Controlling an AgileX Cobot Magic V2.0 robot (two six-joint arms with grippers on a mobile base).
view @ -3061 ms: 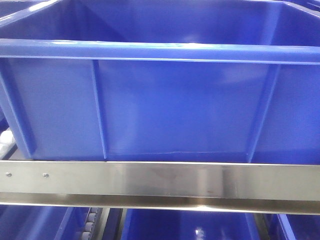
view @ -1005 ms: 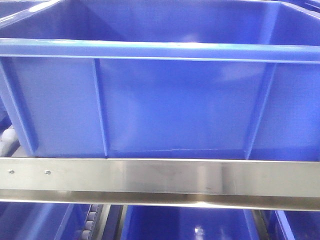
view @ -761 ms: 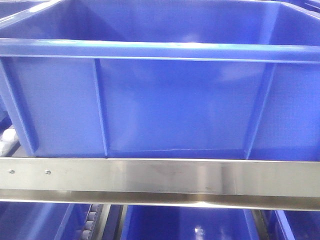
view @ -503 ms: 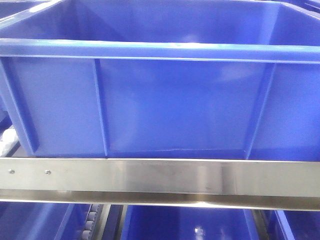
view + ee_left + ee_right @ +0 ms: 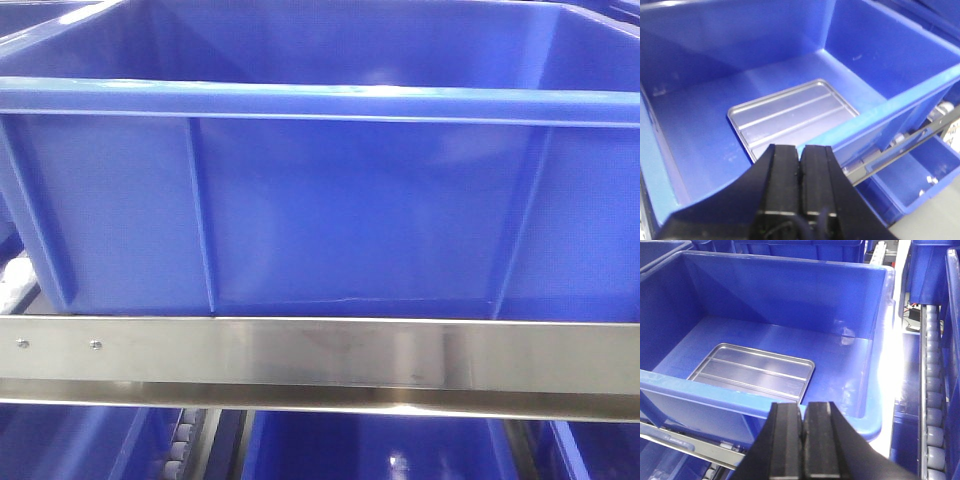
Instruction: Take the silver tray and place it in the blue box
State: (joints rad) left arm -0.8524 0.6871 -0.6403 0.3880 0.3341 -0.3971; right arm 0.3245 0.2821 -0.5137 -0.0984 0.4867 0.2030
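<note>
The silver tray (image 5: pixel 792 116) lies flat on the floor of the blue box (image 5: pixel 900 102), near its front wall; two long raised lines cross its floor. It also shows in the right wrist view (image 5: pixel 754 372) inside the blue box (image 5: pixel 760 407). The front view shows only the blue box's ribbed outer wall (image 5: pixel 330 210); the tray is hidden there. My left gripper (image 5: pixel 800 150) is shut and empty, above the box's front rim. My right gripper (image 5: pixel 804 407) is shut and empty, just outside the front rim.
A steel rack rail (image 5: pixel 320 362) runs under the box. Other blue bins sit below (image 5: pixel 915 177) and behind (image 5: pixel 800 247). A roller track (image 5: pixel 932 390) runs along the right side.
The front view has shifted very slightly since the earliest frame; the box sits a little higher in it. Nothing else visibly moved.
</note>
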